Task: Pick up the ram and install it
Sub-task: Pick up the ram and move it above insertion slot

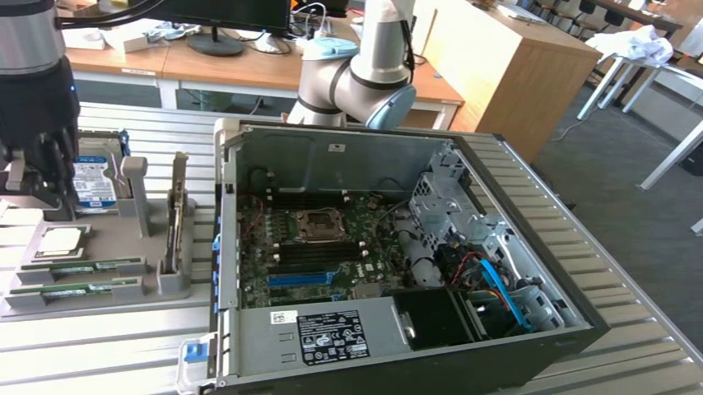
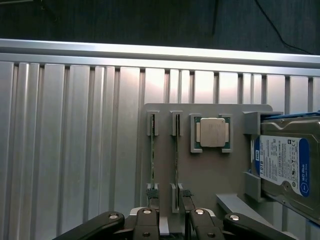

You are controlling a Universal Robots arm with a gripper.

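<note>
**Open hand poised over the parts tray, ram not yet lifted**

The hand hung above the grey fixture tray with its jaws partly open and nothing between them. It was near one end of the two memory sticks. The ram stood on edge in its tray slot, pinned by end clips. That probably kept its long thin edge facing up so the fingers could close across its flat faces. Its twin stood just beside it in a matching slot. Which stick the hand was lined up on could not be told for certain, though the ram next to the processor lay closer to the jaws' centre line. The hard drive was propped upright at the tray's far side. On the slatted metal surface, the computer case lay opened beside the tray with its motherboard facing up, presumably for reach from above.
</note>
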